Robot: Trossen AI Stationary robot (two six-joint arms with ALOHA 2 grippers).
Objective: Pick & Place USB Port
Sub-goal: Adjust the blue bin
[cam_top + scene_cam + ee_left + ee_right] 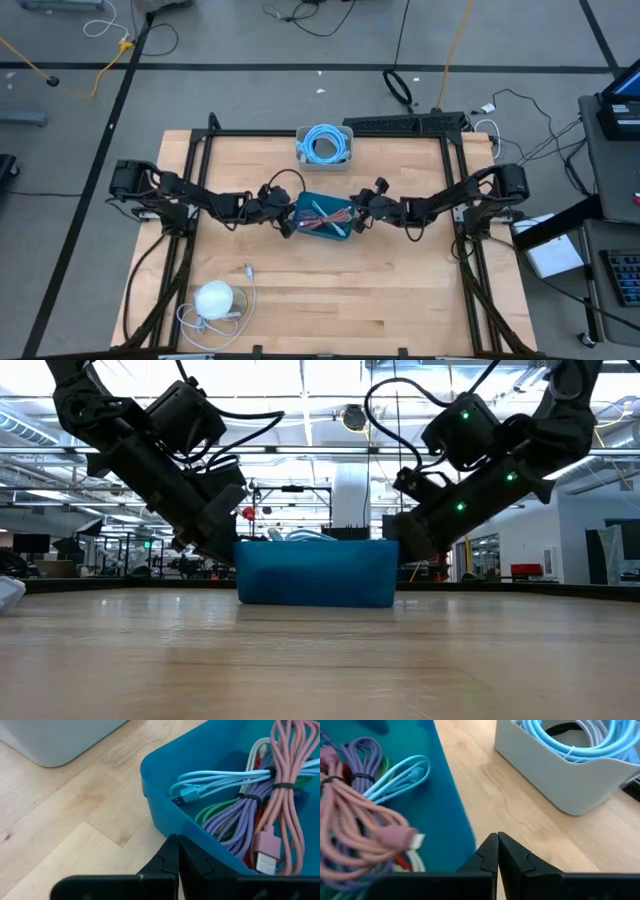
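Where bundled, pink USB cable [285, 795] in blue bin [165, 815]

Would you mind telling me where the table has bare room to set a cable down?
Bare wood lies in front of the blue bin, right of the white charger. Crowded: both hands flank the bin, white tub just behind.

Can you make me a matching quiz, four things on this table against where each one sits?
Things:
1. blue bin
2. white bin
3. white puck-shaped device
4. pink cable

Places:
A. near left corner
B. inside the blue bin
C. table centre, between both pincers
D. far edge, holding a light-blue coil

Pairs: 1-C, 2-D, 3-A, 4-B
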